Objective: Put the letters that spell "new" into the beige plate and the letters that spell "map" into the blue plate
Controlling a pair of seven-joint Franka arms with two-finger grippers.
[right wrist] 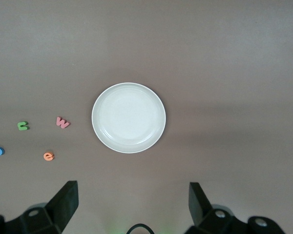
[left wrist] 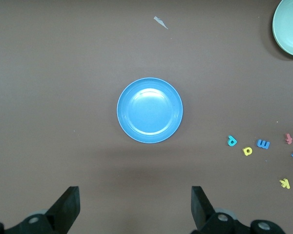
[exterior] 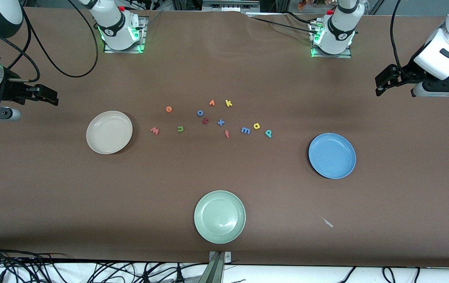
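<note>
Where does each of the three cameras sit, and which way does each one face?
Front view: high across the table, facing both bases; left gripper and right gripper hang open at the table's ends.
Left wrist view: looks down on the blue plate; its open fingertips show.
Right wrist view: looks down on the beige plate.
Shared: both plates appear in the front view.
</note>
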